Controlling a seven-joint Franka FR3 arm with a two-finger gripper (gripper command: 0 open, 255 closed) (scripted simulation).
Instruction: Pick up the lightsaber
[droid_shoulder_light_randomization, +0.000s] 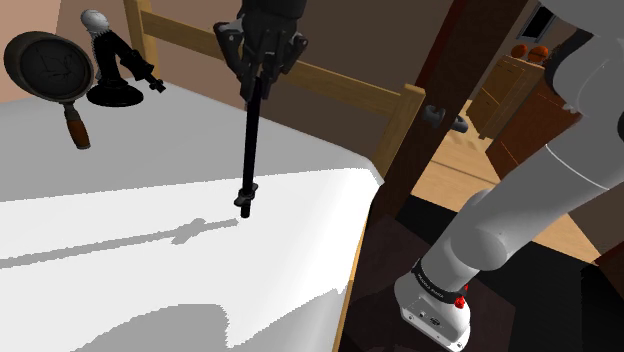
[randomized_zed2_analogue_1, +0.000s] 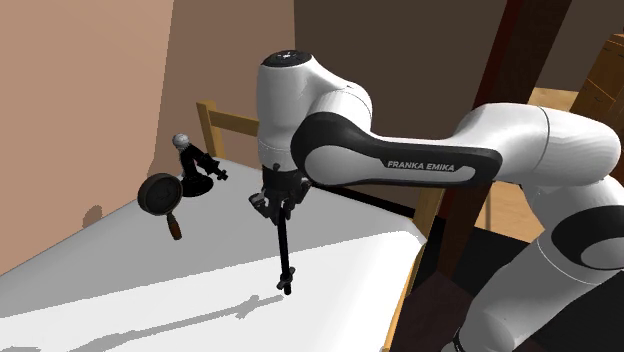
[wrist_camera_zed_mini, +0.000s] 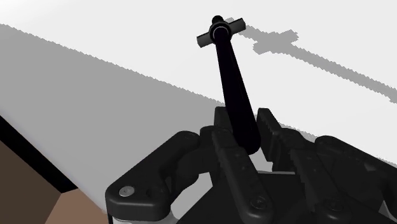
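The lightsaber (droid_shoulder_light_randomization: 251, 140) is a long thin black rod with a small crossguard at its lower end. It hangs nearly upright above the white surface (droid_shoulder_light_randomization: 120, 230), lifted off it, and casts a shadow there. My black gripper (droid_shoulder_light_randomization: 262, 68) is shut on its upper end. In the second exterior view the gripper (randomized_zed2_analogue_1: 279, 210) holds the rod (randomized_zed2_analogue_1: 284, 250) pointing down. In the wrist view the fingers (wrist_camera_zed_mini: 224, 147) clasp the rod (wrist_camera_zed_mini: 232, 89), whose crossguard end points away from the hand.
A dark round pan with a brown handle (droid_shoulder_light_randomization: 50, 70) and a black stand with a grey ball on top (droid_shoulder_light_randomization: 112, 62) sit at the back of the white surface. A wooden rail (droid_shoulder_light_randomization: 330, 85) runs behind. A dark wooden post (droid_shoulder_light_randomization: 450, 110) stands beside the surface's edge.
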